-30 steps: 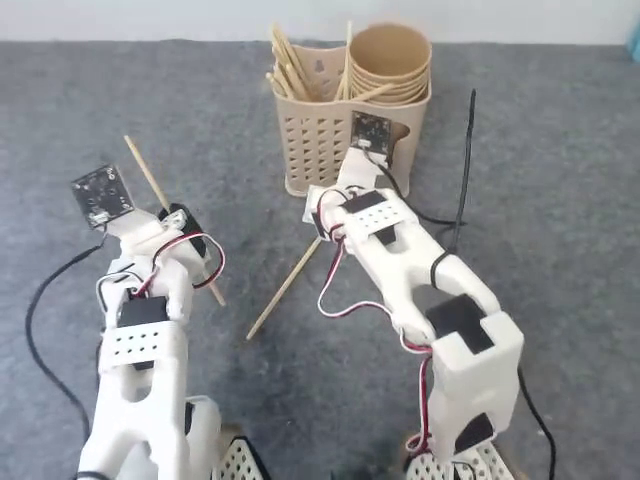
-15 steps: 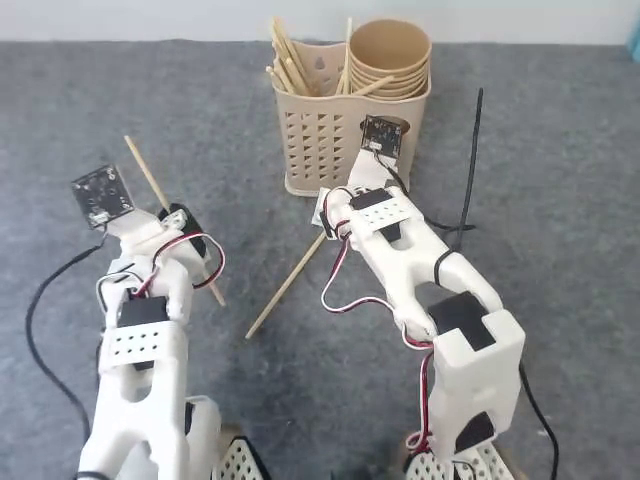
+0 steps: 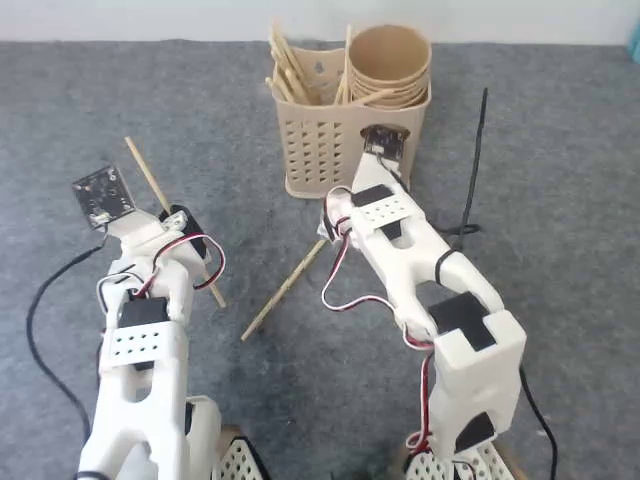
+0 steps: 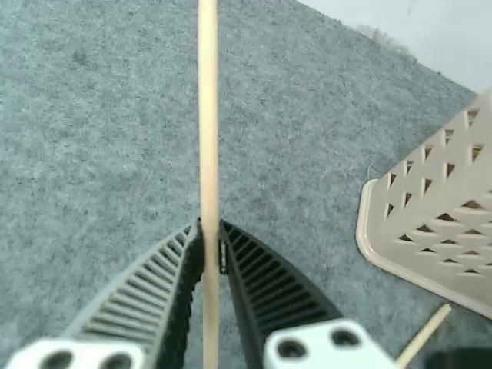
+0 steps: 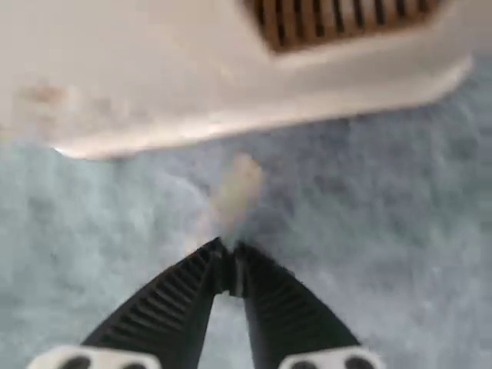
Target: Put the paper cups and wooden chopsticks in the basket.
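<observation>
Chopstick [image 4: 207,115] sits squeezed in the left gripper [image 4: 209,231], away from the basket [image 3: 330,150]; the right gripper [image 5: 229,254] is shut and empty by another chopstick [image 3: 285,287] just beside the basket.

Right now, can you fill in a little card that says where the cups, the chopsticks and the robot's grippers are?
basket: upright at the far side of the grey mat
paper cups: stacked in one side of the basket
bunch of chopsticks: standing in the other side
left gripper: shut on the first chopstick
right gripper: by the basket's foot, shut and empty near one end of the second chopstick
still outside the basket: those two chopsticks
</observation>
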### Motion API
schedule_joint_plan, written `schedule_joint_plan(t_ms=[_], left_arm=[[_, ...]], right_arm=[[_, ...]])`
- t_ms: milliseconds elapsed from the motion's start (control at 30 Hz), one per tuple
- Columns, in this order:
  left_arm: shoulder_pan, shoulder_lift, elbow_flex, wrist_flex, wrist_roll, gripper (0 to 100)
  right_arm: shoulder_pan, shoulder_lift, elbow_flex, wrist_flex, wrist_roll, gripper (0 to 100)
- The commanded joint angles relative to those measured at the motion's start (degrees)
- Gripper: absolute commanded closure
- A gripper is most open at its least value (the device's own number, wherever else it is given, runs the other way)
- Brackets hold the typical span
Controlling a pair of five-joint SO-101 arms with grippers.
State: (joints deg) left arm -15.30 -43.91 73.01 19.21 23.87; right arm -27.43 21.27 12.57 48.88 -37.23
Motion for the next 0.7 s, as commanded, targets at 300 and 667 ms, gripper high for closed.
schedule_joint_plan(t_ms=[300, 667], left_arm=[[0.1, -2.1, -0.2, -2.2, 0.1, 99], [0.1, -2.1, -0.4, -2.2, 0.4, 99]], right_arm=[[-6.9, -19.3, 13.6, -1.8, -3.2, 97.9], [-9.9, -8.9, 9.1, -11.9, -8.4, 85.8]])
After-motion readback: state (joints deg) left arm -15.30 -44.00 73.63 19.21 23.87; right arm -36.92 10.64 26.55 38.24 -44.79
